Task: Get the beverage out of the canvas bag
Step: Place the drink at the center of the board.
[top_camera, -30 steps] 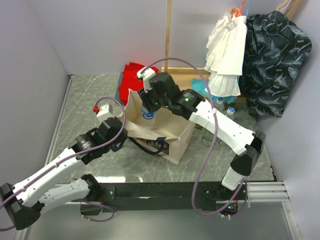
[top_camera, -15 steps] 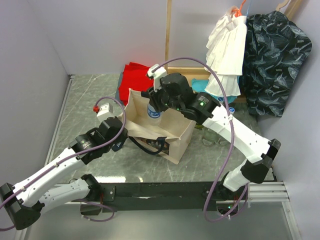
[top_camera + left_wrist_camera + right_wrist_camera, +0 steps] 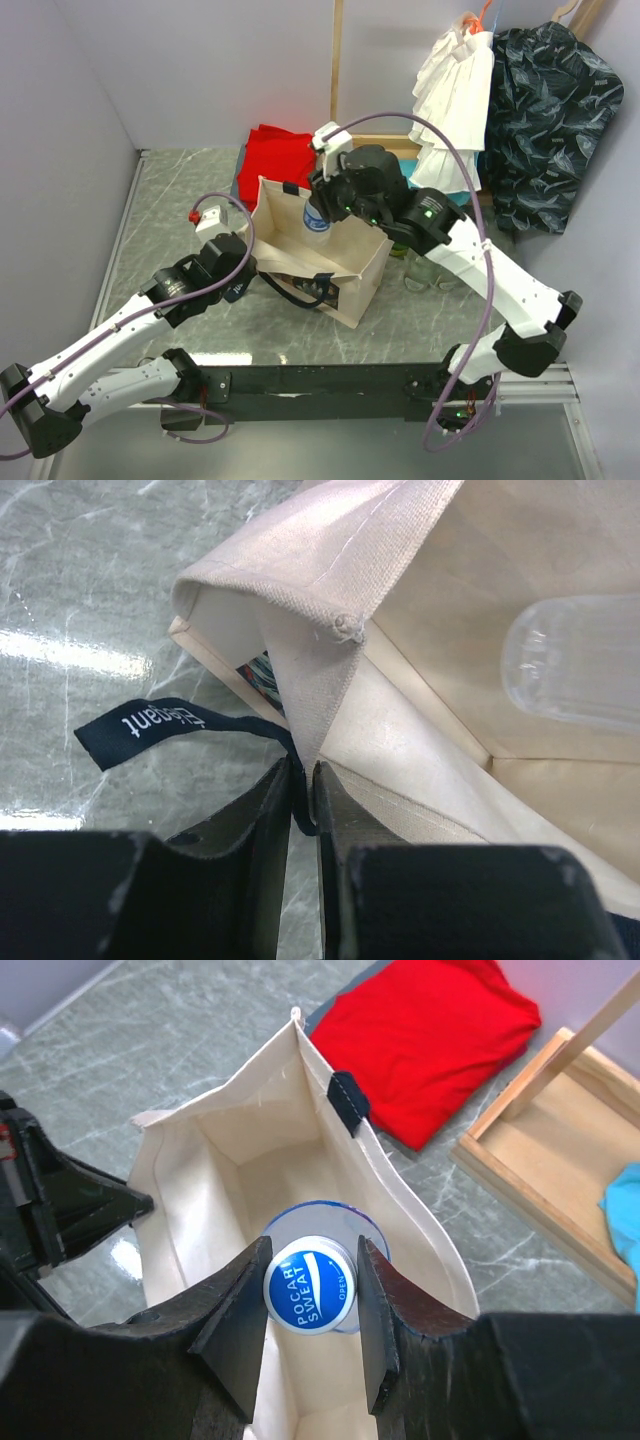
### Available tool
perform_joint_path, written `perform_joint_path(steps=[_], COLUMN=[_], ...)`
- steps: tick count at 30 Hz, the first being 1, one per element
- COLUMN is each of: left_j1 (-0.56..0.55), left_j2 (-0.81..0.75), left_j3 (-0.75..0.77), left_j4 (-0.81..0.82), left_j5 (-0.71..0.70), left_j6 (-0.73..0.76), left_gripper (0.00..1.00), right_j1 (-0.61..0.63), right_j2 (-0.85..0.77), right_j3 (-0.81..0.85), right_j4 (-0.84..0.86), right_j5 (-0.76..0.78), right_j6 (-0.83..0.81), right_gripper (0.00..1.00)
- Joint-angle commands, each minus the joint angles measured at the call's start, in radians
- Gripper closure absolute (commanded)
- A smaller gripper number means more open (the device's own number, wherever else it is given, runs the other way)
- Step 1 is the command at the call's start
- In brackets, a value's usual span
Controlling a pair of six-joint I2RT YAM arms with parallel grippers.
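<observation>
Bottle mid-lift
R gripper (image 3: 312, 1278) clamped bottle (image 3: 316, 219) cap between fingers; L gripper (image 3: 303, 792) pinched canvas bag (image 3: 392, 1192) navy tab (image 3: 150, 723); risk: cap could slip.

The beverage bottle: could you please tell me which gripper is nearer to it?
Right. The right gripper is shut on the bottle at its cap, over the canvas bag's opening; the left gripper pinches the bag's near corner, apart from the bottle.

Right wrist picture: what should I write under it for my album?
The right gripper grips a blue-capped bottle at the open canvas bag's mouth, red cloth behind.
</observation>
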State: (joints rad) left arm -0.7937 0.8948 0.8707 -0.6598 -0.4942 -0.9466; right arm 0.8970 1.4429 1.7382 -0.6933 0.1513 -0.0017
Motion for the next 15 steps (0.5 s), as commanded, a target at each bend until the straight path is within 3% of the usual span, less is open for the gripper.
perform_joint_path(steps=[1,15], left_j1=[-0.002,-0.002], left_j2=[0.006,0.0], left_j3=[0.027,0.021], left_j4=[0.023,0.026], left_j5=[0.008,0.008], left_j6=[0.017,0.011], left_gripper=[0.79,0.8], right_j1=[0.005,0.006], right_j2=[-0.133,-0.234], right_j3=[0.012,-0.039], right_j4=[0.152,0.167], right_j5=[0.044,0.114], right_j6=[-0.021,-0.03], right_gripper=[1.0,1.0])
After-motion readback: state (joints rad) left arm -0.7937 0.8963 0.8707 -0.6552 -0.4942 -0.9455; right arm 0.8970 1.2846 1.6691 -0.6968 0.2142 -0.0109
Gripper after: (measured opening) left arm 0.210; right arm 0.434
